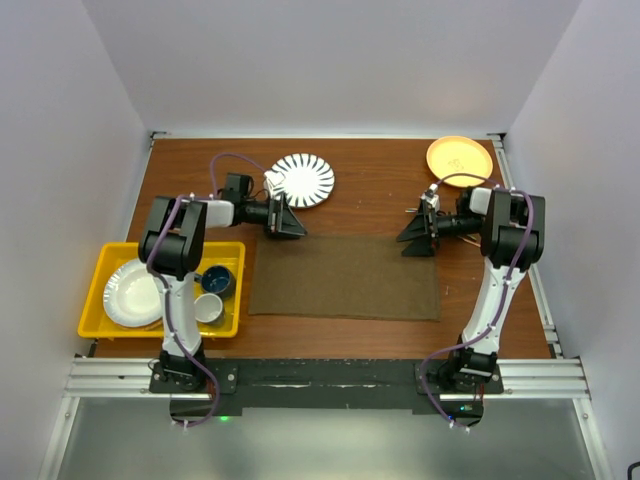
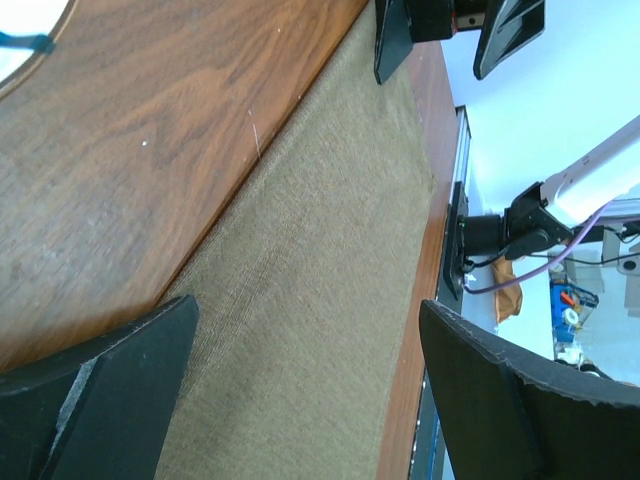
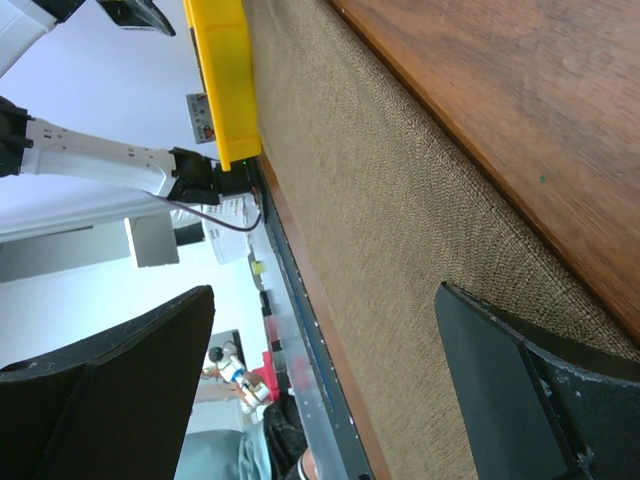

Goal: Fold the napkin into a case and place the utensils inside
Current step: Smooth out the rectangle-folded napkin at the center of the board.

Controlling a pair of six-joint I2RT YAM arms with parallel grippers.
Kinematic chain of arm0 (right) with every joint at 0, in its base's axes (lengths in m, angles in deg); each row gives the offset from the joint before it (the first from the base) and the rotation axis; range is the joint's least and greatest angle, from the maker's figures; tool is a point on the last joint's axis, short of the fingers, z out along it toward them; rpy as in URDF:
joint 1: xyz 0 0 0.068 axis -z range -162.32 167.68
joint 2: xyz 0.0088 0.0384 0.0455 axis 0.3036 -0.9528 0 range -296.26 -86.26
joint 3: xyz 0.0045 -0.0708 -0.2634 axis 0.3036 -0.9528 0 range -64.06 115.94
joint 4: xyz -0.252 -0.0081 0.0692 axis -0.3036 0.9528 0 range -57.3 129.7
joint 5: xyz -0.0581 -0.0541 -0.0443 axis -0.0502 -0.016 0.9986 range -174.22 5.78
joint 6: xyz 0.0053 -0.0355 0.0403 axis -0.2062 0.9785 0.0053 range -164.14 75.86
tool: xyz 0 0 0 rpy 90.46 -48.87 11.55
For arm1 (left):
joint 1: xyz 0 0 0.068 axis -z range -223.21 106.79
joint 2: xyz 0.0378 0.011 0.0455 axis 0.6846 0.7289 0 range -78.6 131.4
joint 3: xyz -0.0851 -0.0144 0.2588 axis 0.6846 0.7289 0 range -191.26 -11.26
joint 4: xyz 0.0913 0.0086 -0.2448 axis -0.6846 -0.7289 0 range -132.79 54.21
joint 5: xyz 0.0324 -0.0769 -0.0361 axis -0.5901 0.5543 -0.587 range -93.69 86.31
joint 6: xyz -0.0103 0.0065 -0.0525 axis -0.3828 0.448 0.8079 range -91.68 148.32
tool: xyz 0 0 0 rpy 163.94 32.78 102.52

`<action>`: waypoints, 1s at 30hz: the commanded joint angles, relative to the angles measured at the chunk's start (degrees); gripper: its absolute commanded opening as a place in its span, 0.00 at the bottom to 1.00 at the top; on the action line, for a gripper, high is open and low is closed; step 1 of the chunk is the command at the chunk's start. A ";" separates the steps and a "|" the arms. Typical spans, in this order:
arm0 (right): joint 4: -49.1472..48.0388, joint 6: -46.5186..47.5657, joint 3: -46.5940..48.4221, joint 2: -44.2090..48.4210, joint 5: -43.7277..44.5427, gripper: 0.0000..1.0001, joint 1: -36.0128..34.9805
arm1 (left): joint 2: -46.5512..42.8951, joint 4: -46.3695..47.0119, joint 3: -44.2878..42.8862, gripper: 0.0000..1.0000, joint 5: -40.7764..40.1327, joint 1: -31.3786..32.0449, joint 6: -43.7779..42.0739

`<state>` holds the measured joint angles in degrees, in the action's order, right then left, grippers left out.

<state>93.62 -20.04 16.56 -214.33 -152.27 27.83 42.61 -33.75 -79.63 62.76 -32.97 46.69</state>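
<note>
The napkin point(image 1: 345, 278) lies flat and unfolded in the middle of the worktop point(image 1: 370, 190), so the task appears to be at its first fold, with no case formed yet. The left pincer point(image 1: 288, 220) hangs wide open at the cloth's far left corner, and the right pincer point(image 1: 413, 236), equally wide, at the far right corner. Next, each likely needs to drop onto the far edge, pinch it, and carry it evenly toward the near edge.

So the napkin point(image 1: 345, 277) is lying spread out flat, not folded yet, mid-tabletop point(image 1: 380, 195). It's looking like a plain olive-brown woven rectangle, long side running left to right, near edge sitting close to the front.
</note>
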 commanded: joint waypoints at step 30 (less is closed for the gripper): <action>-10.30 -6.95 1.82 16.25 11.27 0.96 -7.15 | -8.78 -18.39 -7.38 1.00 -4.05 -5.50 -18.11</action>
<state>86.54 -24.98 15.03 -206.05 -144.47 24.27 41.50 -51.02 -84.60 63.38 -40.64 33.45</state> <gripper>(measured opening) 0.970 0.997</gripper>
